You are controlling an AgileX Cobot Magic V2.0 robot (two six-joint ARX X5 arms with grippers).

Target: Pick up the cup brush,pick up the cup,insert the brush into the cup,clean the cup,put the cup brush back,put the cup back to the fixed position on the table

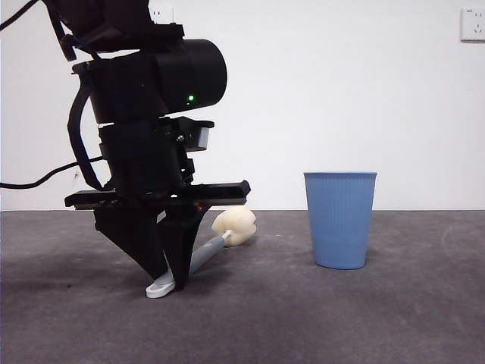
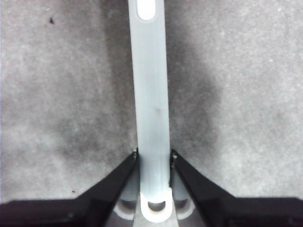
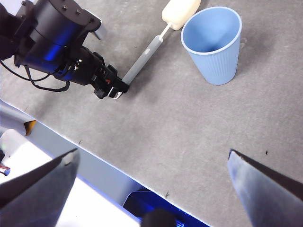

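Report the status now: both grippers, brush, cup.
Left gripper shut on cup brush handle, brush on table. Right gripper open, high, waiting. Cup upright, untouched, path clear.

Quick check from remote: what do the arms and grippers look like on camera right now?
The left gripper has matte black wedge-shaped jaws under a black cylindrical wrist housing with a small green light and black cables looping off it. The right gripper shows only two dark tapered jaws.

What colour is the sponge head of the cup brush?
Cream-yellow. The cup brush shows its sponge head best in the right wrist view, lying beside the blue cup.
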